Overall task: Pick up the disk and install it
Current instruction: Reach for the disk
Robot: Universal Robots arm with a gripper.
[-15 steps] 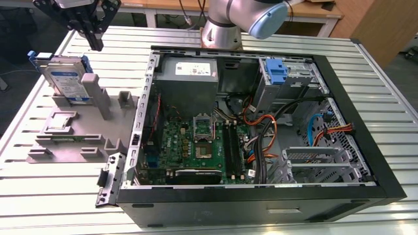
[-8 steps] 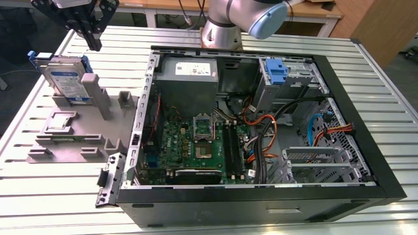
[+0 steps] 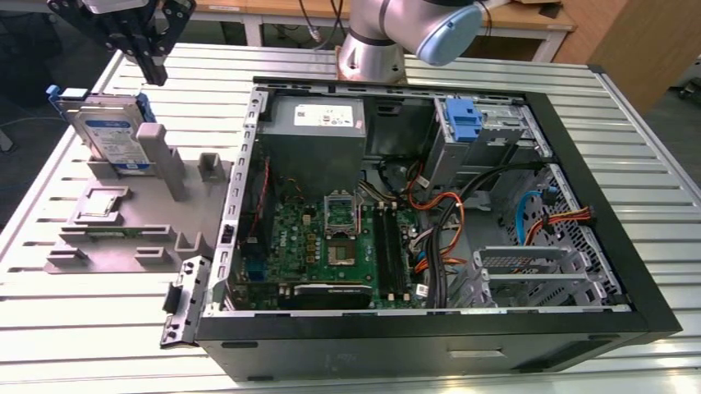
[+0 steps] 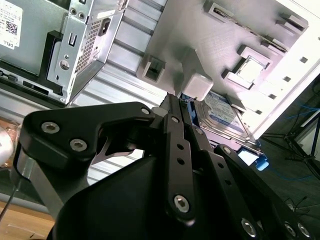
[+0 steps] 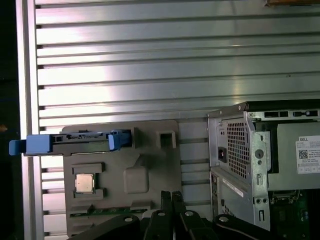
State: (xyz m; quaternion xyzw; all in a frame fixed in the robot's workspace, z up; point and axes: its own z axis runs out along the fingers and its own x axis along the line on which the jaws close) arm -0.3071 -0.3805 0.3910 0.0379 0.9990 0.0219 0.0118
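Fingers (image 3: 153, 67) closed together, empty. Hard disk drive (image 3: 110, 135) stands on edge in grey fixture (image 3: 110, 238), below fingers, slightly toward exterior view's left, untouched.

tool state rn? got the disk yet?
Tool: closed, holding nothing, hanging above the disk, which stands upright in the grey fixture.
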